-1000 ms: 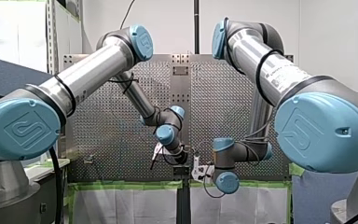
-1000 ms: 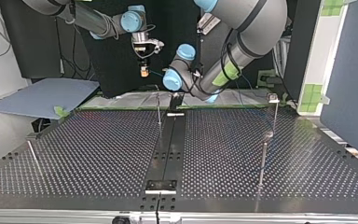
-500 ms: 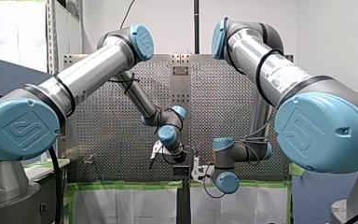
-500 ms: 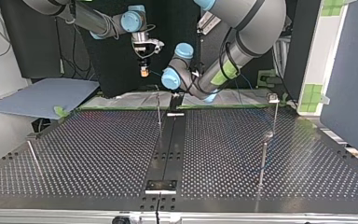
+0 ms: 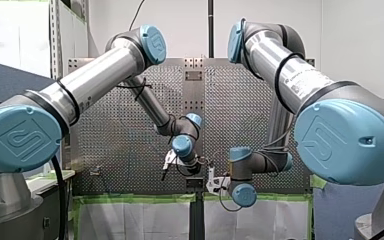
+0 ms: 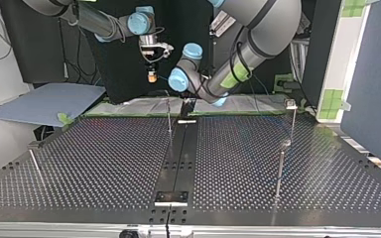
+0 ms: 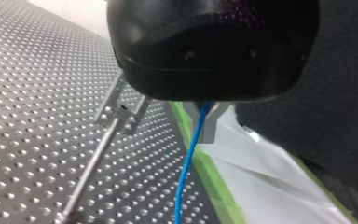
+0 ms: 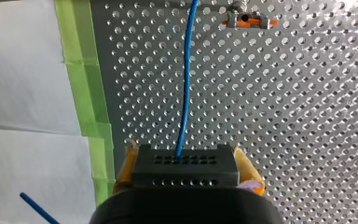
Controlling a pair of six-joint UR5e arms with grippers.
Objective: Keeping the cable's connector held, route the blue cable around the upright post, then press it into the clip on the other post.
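**Both Grippers Holding the Blue Cable at the Table's Far Edge**

My right gripper point(image 8: 186, 161) is clamping the black connector point(image 8: 184, 173) between its yellow pads point(image 8: 127, 165). The blue cable point(image 8: 183, 93) is running straight out of the connector, ahead of the gripper, above the perforated table point(image 8: 284, 116). Further ahead, an orange-and-grey clip point(image 8: 250, 21) is sitting atop an upright post just beside the cable's line. A strip of green tape point(image 8: 81, 84) is edging the table beside the gripper.

My left gripper point(image 7: 206, 130) is pinching the same cable. Its metal fingers point(image 7: 210, 122) are closing together on it, and the blue line is passing between them and hanging below. Beside this gripper a slim metal post point(image 7: 91, 168) is standing on the table, carrying a forked clip point(image 7: 121, 109) at its head. The cable is hanging apart from that clip, not touching it.

In the top view, both grippers are working in the upper middle of the frame, at the table's far edge. My right gripper is pointing downward just left of centre, raised above the surface, and my left arm's wrist is sitting just to its right. A thin upright rod point(image 6: 169, 116) is standing on the table just below them, near the centre. A clip-topped rod point(image 6: 292, 124) is standing well apart, toward the right of the frame.
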